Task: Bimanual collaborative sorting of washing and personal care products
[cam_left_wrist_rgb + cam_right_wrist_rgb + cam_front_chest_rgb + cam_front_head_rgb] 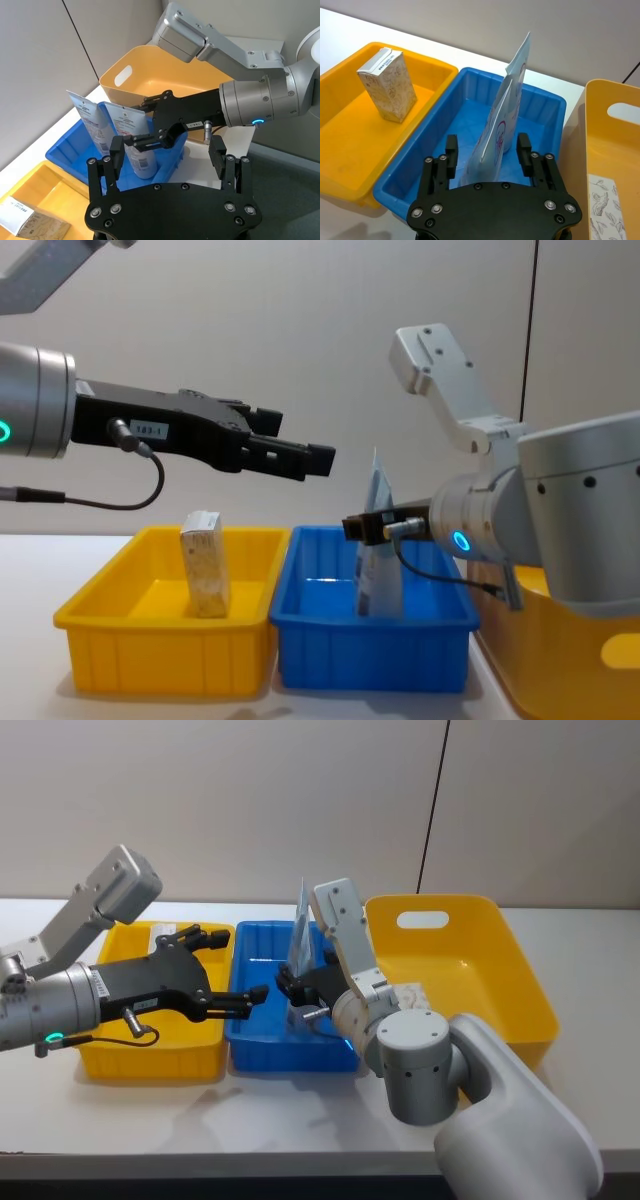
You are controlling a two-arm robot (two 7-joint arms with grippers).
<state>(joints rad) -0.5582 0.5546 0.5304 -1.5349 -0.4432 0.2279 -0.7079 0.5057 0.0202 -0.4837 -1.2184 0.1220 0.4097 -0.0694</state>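
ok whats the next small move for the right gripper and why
Probably close the right gripper. Its fingers stand open on either side of the front pouch, which already stands in the blue tray beside a second pouch.

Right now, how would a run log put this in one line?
right gripper: open around pouches in blue tray | left gripper: open, above trays | box: yellow tray
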